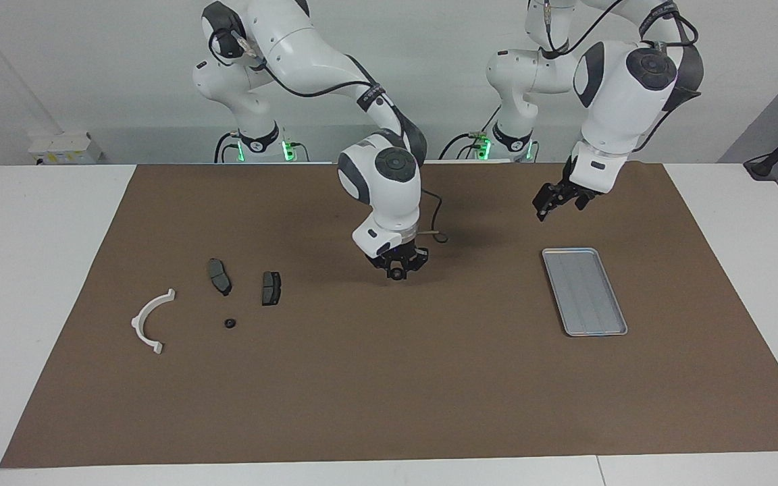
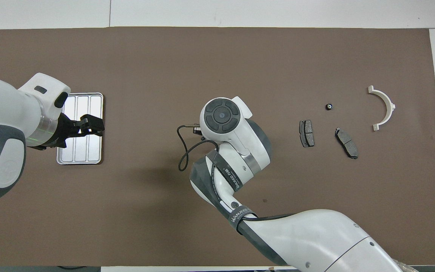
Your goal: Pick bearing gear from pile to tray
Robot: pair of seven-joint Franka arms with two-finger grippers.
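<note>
My right gripper (image 1: 399, 264) hangs over the middle of the brown mat, shut on a small black round bearing gear (image 1: 397, 273). In the overhead view its own wrist hides it. The pile lies toward the right arm's end: a white semicircular bracket (image 1: 151, 320) (image 2: 383, 107), two dark grey plates (image 1: 219, 276) (image 1: 271, 287), and one more small black round piece (image 1: 229, 323) (image 2: 329, 106). The silver tray (image 1: 585, 290) (image 2: 79, 151) lies toward the left arm's end and holds nothing. My left gripper (image 1: 551, 202) waits in the air near the tray.
A brown mat (image 1: 389, 391) covers most of the white table. A thin black cable (image 2: 183, 151) loops from the right wrist just above the mat.
</note>
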